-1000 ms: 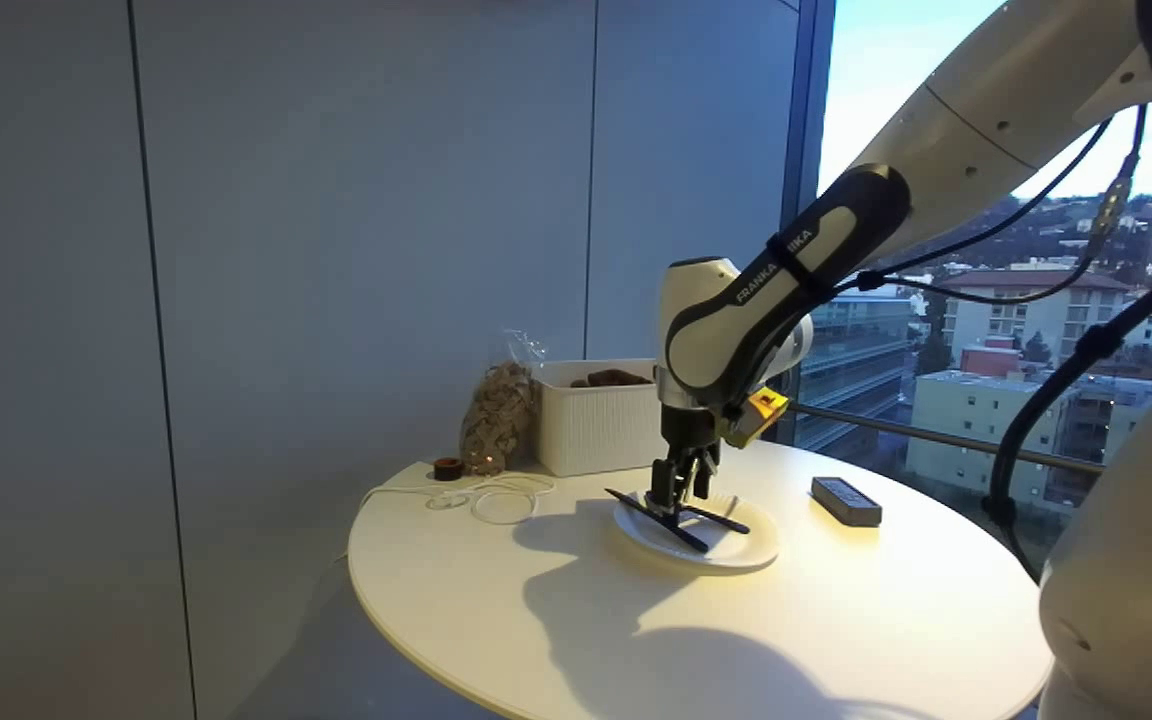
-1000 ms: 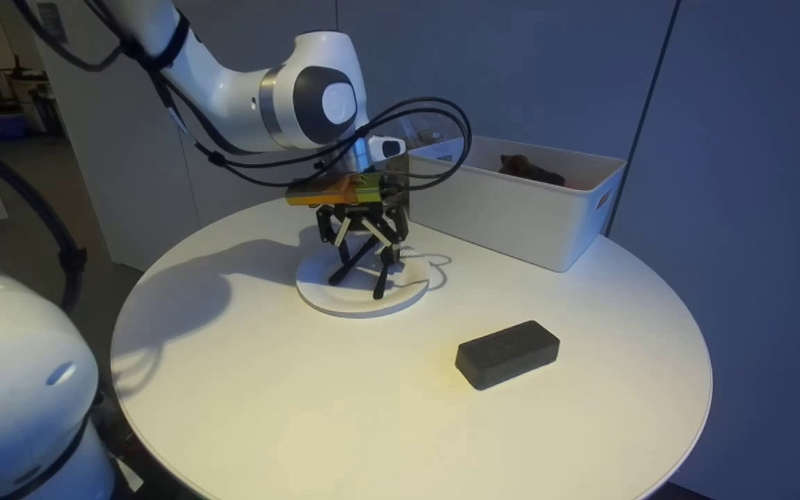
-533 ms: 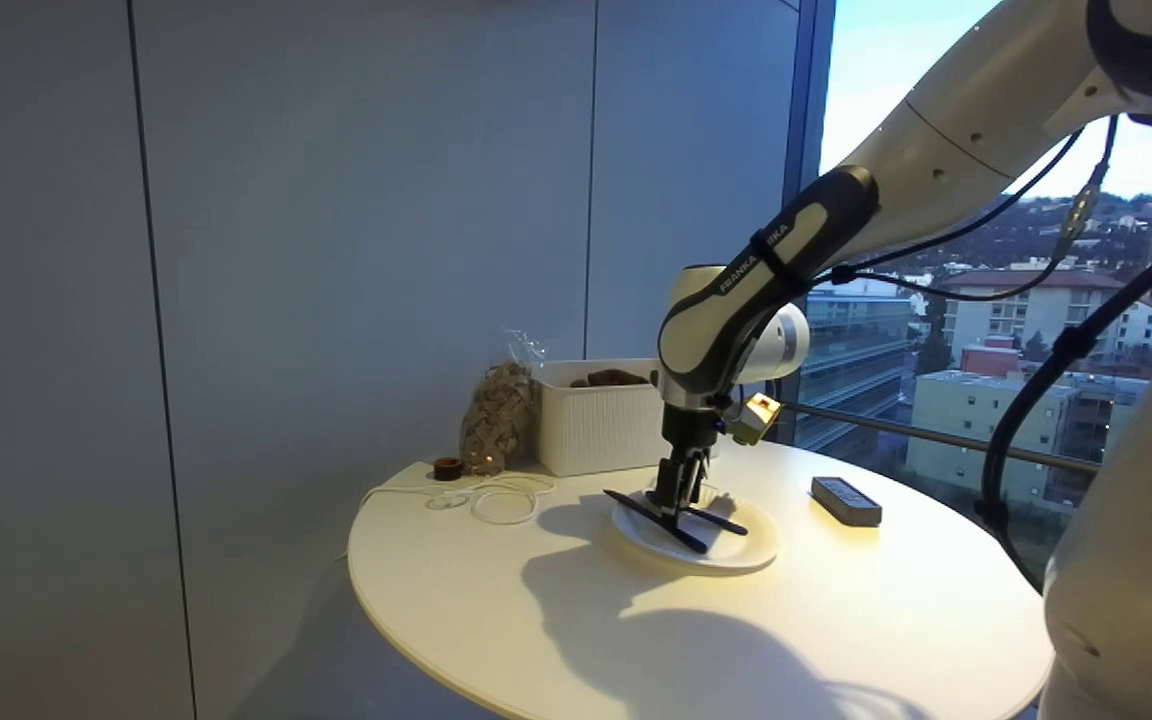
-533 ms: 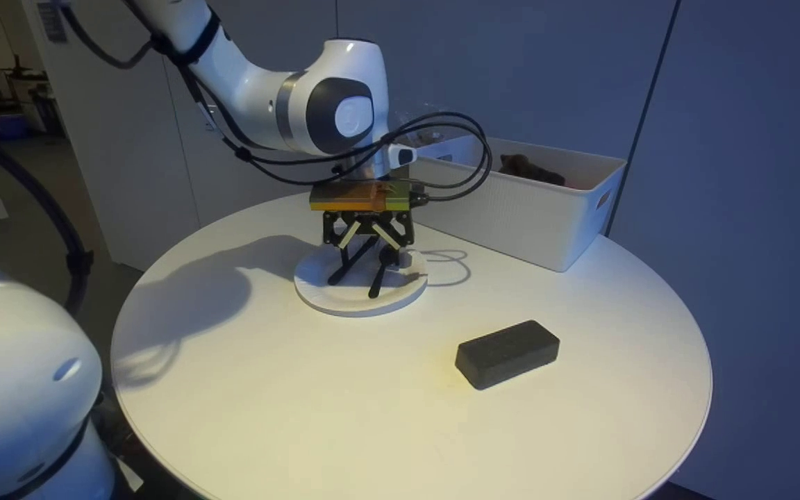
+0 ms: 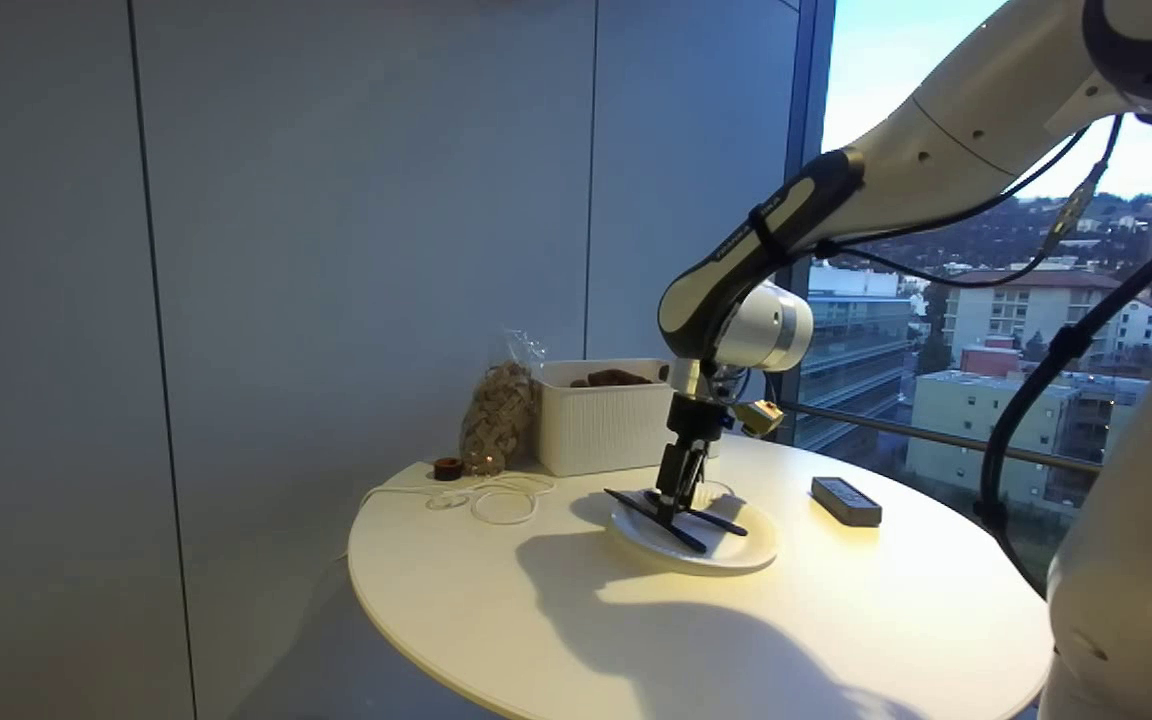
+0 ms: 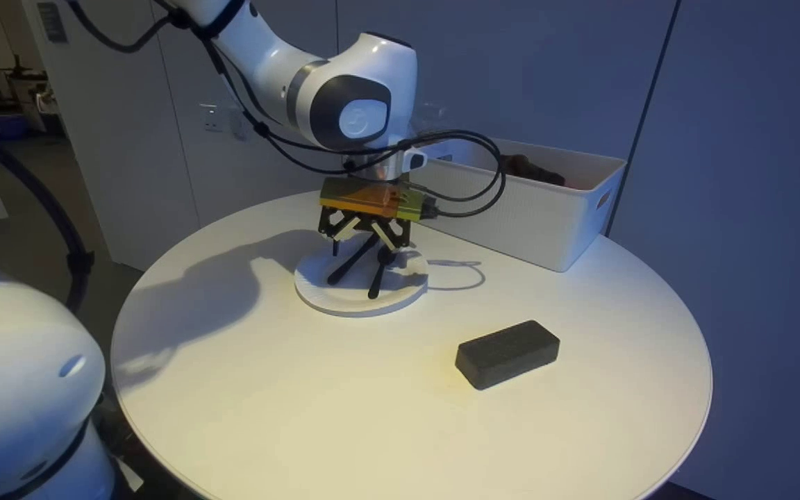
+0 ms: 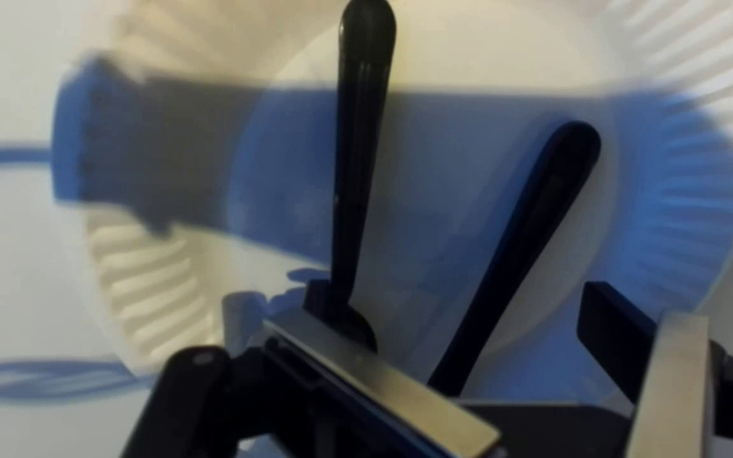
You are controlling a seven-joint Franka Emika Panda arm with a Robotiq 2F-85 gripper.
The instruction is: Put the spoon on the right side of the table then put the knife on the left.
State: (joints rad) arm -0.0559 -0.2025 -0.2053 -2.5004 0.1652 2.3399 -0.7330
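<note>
The spoon (image 7: 360, 140) and the knife (image 7: 519, 248) lie on the white plate (image 7: 716, 76), both dark. They show in an exterior view as spoon (image 6: 376, 281) and knife (image 6: 351, 264). The plate rests on the round white table (image 6: 344, 417). My gripper (image 7: 455, 302) is open over the plate, pointing down and slightly tilted. In the wrist view its left fingertip overlaps the spoon's neck and hides part of the bowl; I cannot tell if it touches. The knife lies between the fingers, its lower end hidden. The gripper also shows in an exterior view (image 5: 674, 508).
A dark block (image 6: 507, 354) lies on the table beside the plate. A white bin (image 6: 511, 201) stands at the back with brown things inside. A clear bag (image 5: 498, 420), a small dark roll (image 5: 447, 468) and a white cable (image 5: 506, 515) are near the wall.
The wrist has turned and tilted, and the hand has shifted slightly over the plate. The plate and spoon have moved very slightly. The jaws stay open.
</note>
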